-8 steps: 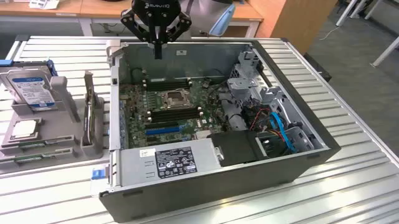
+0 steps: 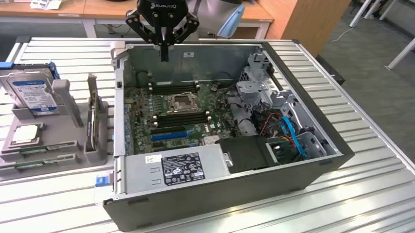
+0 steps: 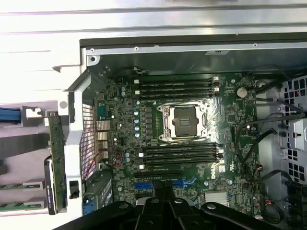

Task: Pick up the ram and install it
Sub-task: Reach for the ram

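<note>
- Exterior view: the gripper [image 2: 164,54] hangs over the far wall of the open computer case [image 2: 214,199]. Its fingers are pressed together and hold nothing.
- The case lies on its side in the middle of the slatted metal counter [image 2: 363,194], with the motherboard [image 2: 214,92] facing up.
- The CPU socket [image 2: 181,102] sits between two banks of black memory slots [image 2: 172,87]. The power supply [image 2: 178,167] fills the near end of the case.
- A grey holder [image 2: 65,97] lies along the counter's edge at the exterior view's left. A hard drive [image 2: 29,92] stands in its far end and a processor chip [image 2: 26,133] lies in front of that.
- The ram [image 2: 39,149] lies flat in the holder's near end as two green sticks, side by side. It is well apart from the gripper.
- A circuit card [image 2: 94,116] stands on edge in the holder, just beside the case.
- Wrist view: the gripper's black links hang over the motherboard near its blue slots [image 3: 144,185].
- The memory slots flank the socket on two sides.
- The ram shows as green strips outside the case wall, beyond the upright card.
</note>
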